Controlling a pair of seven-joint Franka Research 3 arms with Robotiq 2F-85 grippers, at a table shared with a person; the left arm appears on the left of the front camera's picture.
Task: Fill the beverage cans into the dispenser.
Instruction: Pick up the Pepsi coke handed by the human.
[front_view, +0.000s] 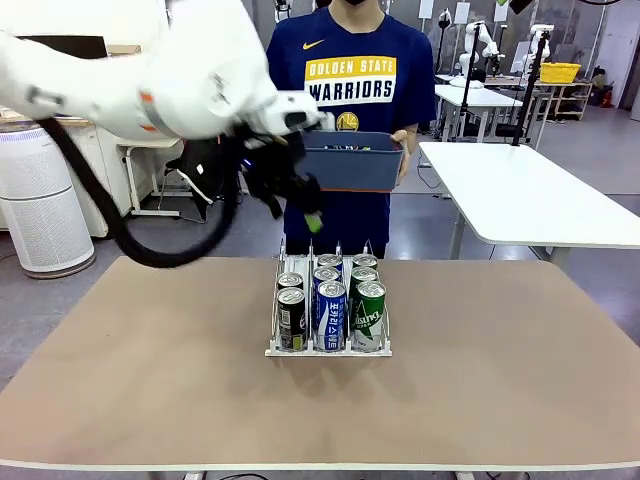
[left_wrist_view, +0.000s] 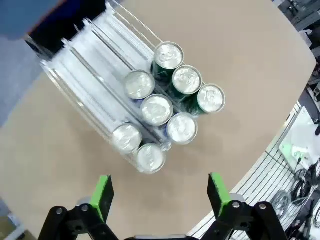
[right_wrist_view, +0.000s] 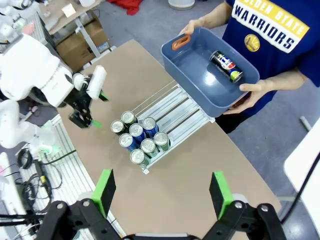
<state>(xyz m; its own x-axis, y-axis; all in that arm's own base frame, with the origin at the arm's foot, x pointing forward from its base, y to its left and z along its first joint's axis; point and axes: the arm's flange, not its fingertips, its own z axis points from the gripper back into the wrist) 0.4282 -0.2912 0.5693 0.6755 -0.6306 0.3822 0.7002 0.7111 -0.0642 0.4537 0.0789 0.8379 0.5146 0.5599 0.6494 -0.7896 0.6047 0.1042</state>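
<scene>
The white wire dispenser (front_view: 300, 262) stands mid-table with several cans at its front: black (front_view: 291, 318), blue (front_view: 330, 314) and green (front_view: 368, 315) in three lanes. My left gripper (front_view: 305, 215) hangs over the table's near side, short of the dispenser. In its wrist view that gripper (left_wrist_view: 160, 195) is open and empty, looking down on the silver can tops (left_wrist_view: 157, 109) and the bare lanes (left_wrist_view: 92, 75). My right gripper (right_wrist_view: 162, 191) is open, high over the table's near side. A person holds a dark blue tub (right_wrist_view: 197, 75) behind the dispenser (right_wrist_view: 182, 107); one black can (right_wrist_view: 225, 66) lies in it.
The person stands at the far edge with the tub (front_view: 350, 165) at chest height, well away from my left arm (right_wrist_view: 35, 75). A white table (front_view: 530, 190) is at the back right and a white appliance (front_view: 40, 205) at the back left.
</scene>
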